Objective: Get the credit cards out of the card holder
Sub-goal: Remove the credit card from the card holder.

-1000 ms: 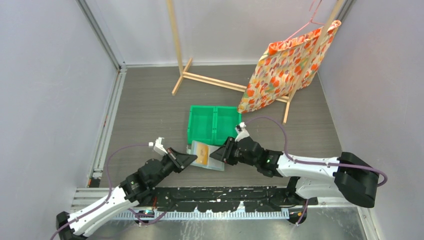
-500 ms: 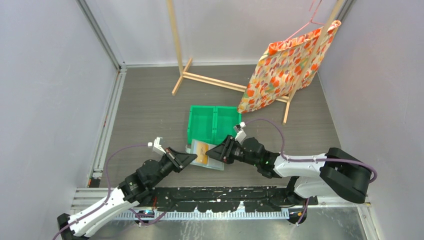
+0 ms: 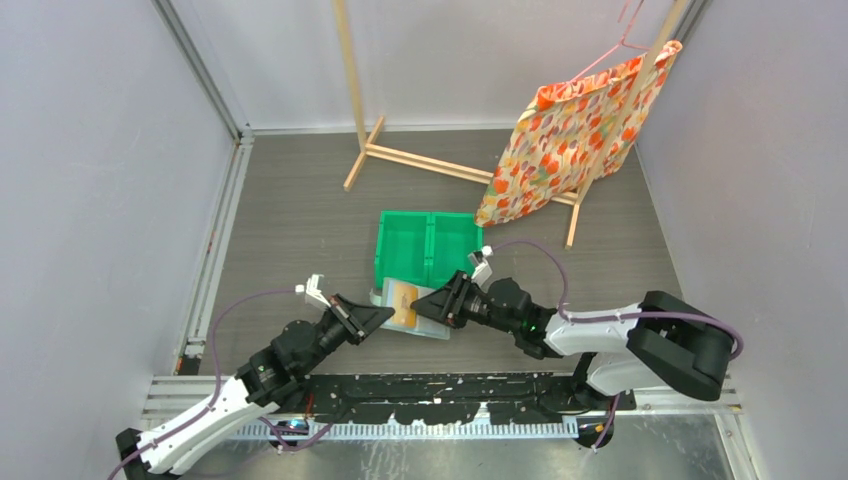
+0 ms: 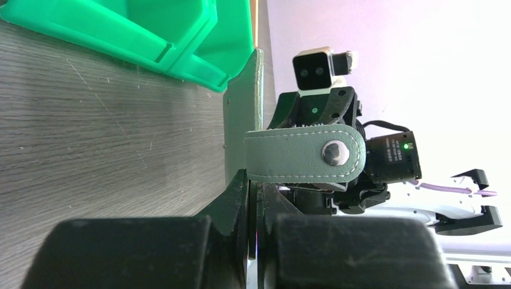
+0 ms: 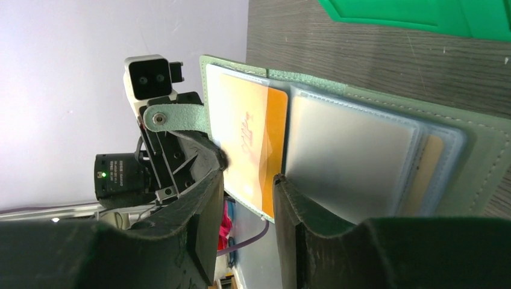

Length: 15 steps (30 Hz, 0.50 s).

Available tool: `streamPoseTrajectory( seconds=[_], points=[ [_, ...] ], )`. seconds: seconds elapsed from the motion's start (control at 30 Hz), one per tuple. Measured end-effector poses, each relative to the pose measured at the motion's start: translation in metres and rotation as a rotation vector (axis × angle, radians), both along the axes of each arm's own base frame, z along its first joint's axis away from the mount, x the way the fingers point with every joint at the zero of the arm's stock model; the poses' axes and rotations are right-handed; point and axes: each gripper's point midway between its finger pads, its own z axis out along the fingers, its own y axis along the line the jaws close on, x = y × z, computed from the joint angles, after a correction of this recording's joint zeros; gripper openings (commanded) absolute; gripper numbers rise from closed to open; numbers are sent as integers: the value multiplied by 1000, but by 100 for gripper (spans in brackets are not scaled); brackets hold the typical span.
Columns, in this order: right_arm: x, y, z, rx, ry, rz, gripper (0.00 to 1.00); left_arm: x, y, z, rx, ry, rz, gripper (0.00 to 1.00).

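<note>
The card holder (image 3: 412,314) lies open just in front of the green bin, grey-green outside (image 5: 482,150) with clear sleeves inside. My left gripper (image 3: 383,318) is shut on the edge of its left cover (image 4: 242,114). The snap strap (image 4: 304,153) sticks out past the fingers (image 4: 232,198). An orange credit card (image 5: 256,138) shows in the left-hand sleeve (image 3: 403,300). A tan credit card (image 5: 425,174) peeks from behind the right-hand sleeves. My right gripper (image 5: 248,176) is open, with one fingertip on each side of the orange card's near edge (image 3: 432,303).
The green two-compartment bin (image 3: 427,247) stands right behind the holder (image 4: 150,36). A wooden rack (image 3: 420,160) stands at the back, with a floral bag (image 3: 575,130) hanging on its right. Grey walls close in both sides.
My right arm has reached further left, bringing its gripper up to the holder's orange card. The left gripper and the holder have stayed put.
</note>
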Motion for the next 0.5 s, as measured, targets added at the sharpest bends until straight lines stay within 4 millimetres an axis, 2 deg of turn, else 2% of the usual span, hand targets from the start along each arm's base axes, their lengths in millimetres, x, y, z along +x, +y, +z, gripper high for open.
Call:
streamPoseTrajectory(
  seconds=[0.23,0.5],
  points=[
    [0,8,-6,53,39,11,42,0,0,5,-18,-12,0,1],
    [1,8,-4,90,48,6,45,0,1,8,-25,-17,1,1]
  ],
)
